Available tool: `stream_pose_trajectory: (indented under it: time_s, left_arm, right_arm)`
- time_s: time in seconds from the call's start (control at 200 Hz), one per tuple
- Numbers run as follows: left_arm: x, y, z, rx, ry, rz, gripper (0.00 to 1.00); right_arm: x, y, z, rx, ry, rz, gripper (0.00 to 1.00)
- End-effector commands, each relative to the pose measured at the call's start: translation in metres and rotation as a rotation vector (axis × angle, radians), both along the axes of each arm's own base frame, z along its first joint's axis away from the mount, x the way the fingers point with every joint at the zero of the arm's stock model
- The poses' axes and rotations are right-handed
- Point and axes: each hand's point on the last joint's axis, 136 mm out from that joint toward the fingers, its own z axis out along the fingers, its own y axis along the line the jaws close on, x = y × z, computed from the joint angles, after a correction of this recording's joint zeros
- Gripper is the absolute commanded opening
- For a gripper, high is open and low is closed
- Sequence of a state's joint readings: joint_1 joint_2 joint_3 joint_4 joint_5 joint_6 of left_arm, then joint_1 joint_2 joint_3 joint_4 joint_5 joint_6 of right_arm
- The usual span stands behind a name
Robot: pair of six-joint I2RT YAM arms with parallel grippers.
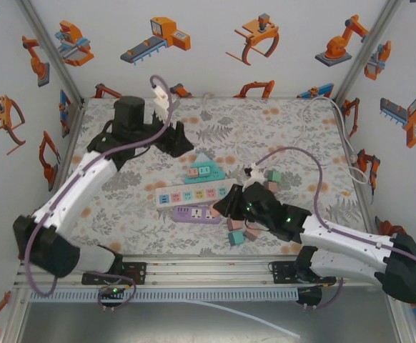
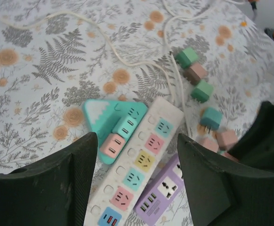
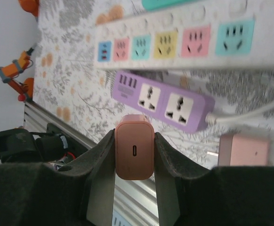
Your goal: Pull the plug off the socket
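Right wrist view: the right gripper [image 3: 133, 139] pinches a salmon-pink rectangular plastic plug [image 3: 133, 155] at lower centre, just below the purple two-socket power strip [image 3: 163, 100] lying on the floral bench [image 3: 71, 94]. A white strip with coloured sockets [image 3: 174, 40] runs above. The left gripper [image 2: 137, 141] is spread, nothing between its fingers.
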State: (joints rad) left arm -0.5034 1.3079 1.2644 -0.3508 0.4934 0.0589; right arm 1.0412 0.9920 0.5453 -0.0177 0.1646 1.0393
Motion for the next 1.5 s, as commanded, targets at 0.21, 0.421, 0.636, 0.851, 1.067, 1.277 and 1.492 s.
stream_pose_trajectory:
  time_s: [0.21,0.421,0.636,0.851,1.067,1.277,1.492]
  left_arm:
    - [-0.161,0.021,-0.053,0.051,-0.121,-0.48,0.98]
    - [-0.168,0.036,-0.072,0.102,-0.128,-0.423,0.97]
    - [-0.149,0.033,-0.077,0.14,-0.158,-0.382,0.97]
    - [-0.137,0.03,-0.078,0.123,-0.211,-0.341,0.97]
    - [-0.126,0.026,-0.081,0.087,-0.24,-0.298,0.97]
    - [-0.129,0.026,-0.09,0.099,-0.189,-0.309,0.97]
    - [-0.125,0.027,-0.089,0.108,-0.211,-0.295,0.97]
  right_arm:
    - [-0.003,0.015,-0.05,0.008,0.126,-0.121,0.13]
    - [0.002,0.012,-0.076,-0.001,0.168,-0.202,0.13]
    - [-0.006,0.019,-0.111,0.002,0.275,-0.207,0.16]
    - [-0.017,0.015,-0.108,0.003,0.255,-0.215,0.2]
    - [-0.028,0.011,-0.081,-0.011,0.134,-0.219,0.22]
    - [-0.026,0.007,-0.1,0.014,0.124,-0.282,0.24]
    - [-0.02,0.007,-0.111,0.056,0.123,-0.333,0.39]
